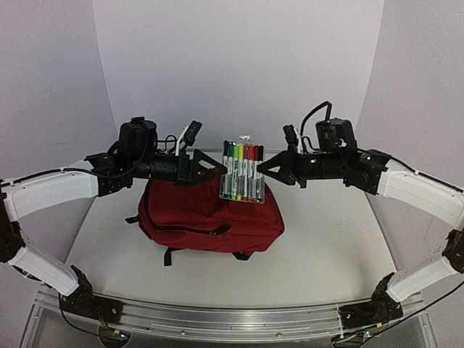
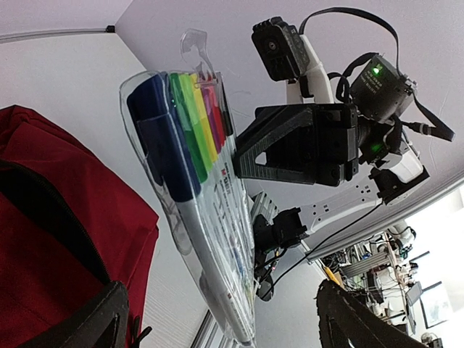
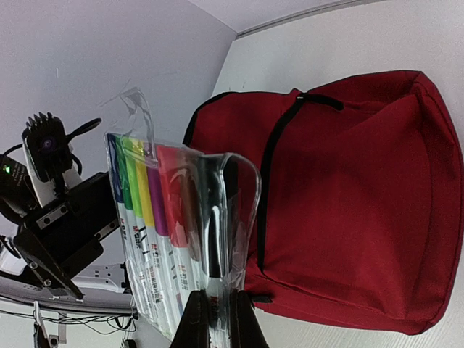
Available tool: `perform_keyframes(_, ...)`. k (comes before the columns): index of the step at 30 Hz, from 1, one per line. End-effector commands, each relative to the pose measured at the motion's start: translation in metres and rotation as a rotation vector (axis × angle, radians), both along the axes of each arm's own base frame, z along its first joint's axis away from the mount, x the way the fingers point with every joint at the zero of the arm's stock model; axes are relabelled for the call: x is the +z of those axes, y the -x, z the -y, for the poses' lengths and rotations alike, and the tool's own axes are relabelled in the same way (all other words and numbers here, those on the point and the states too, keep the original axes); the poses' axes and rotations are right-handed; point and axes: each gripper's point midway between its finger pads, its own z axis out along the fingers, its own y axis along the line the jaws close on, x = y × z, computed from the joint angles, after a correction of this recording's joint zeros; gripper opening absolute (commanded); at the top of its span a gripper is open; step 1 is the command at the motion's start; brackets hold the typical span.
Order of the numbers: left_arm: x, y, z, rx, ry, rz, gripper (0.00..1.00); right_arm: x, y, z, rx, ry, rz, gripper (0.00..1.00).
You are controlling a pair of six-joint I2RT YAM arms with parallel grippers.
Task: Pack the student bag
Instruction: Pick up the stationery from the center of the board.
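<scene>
Red bag [image 1: 210,217] lies flat on surface [image 1: 326,239] mid-view, w/ clear marker pack [image 1: 241,172] up in the air over its far edge, R hand [image 1: 262,171] pinched shut on pack's side, L hand [image 1: 217,169] spread wide at the opposite side.

One large dark-red fabric backpack [image 1: 210,217] with black straps, one clear flat plastic sleeve [image 1: 242,190], one pale counter [image 1: 326,239]. Felt-tip marker pens [image 3: 148,210] in the sleeve: eight by cap count. These are one dark blue, one green, one light green, one yellow, one purple, one red, one darker red or brown (hard to tell), one black. Two white-and-black robot arms, left arm [image 1: 54,192] and right arm [image 1: 420,190], one black two-finger gripper apiece: left gripper [image 1: 217,168], right gripper [image 1: 262,168].
</scene>
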Motion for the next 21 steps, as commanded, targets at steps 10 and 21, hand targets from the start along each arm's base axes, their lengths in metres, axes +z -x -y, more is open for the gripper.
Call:
perform_keyframes(10,0.039,-0.012,0.016,-0.003,0.150,0.026,0.40,0.047,0.002,-0.027,0.079,-0.126,0.125,0.00)
perform_keyframes(21,0.001,-0.048,-0.028,0.233,0.071,-0.155,0.00,0.005,-0.019,-0.024,-0.047,0.173,0.177,0.49)
